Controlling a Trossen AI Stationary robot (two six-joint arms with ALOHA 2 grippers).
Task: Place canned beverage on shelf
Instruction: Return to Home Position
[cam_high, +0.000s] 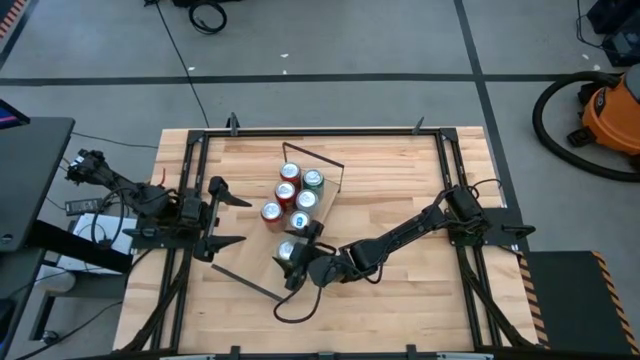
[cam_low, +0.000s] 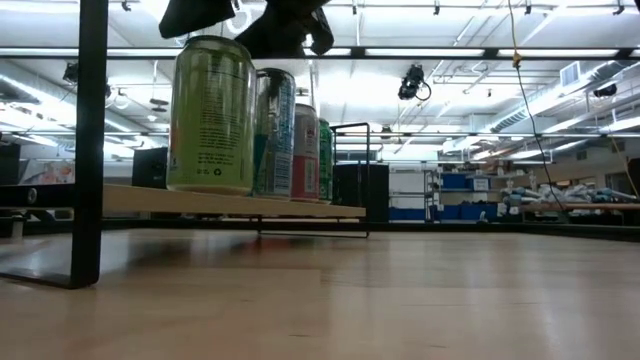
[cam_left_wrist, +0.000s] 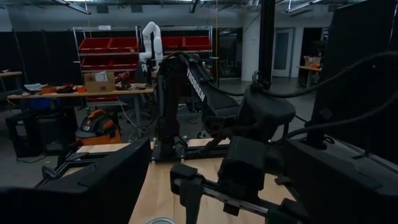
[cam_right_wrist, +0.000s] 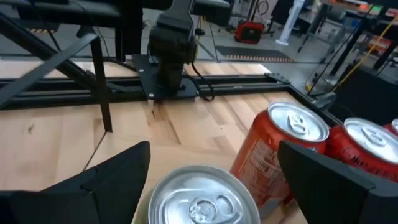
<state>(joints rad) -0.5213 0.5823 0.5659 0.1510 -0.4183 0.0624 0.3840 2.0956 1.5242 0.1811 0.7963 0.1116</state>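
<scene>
Shelf (cam_low: 200, 203) of pale wood bears cylindrical cans (cam_low: 210, 115).

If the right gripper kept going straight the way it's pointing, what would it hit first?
Most likely the nearest can, whose silver top sits right between the right gripper's open fingers. Depth is unclear, so it might just skim over the top.

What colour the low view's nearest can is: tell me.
The can is light green, clearest in the low view.
</scene>
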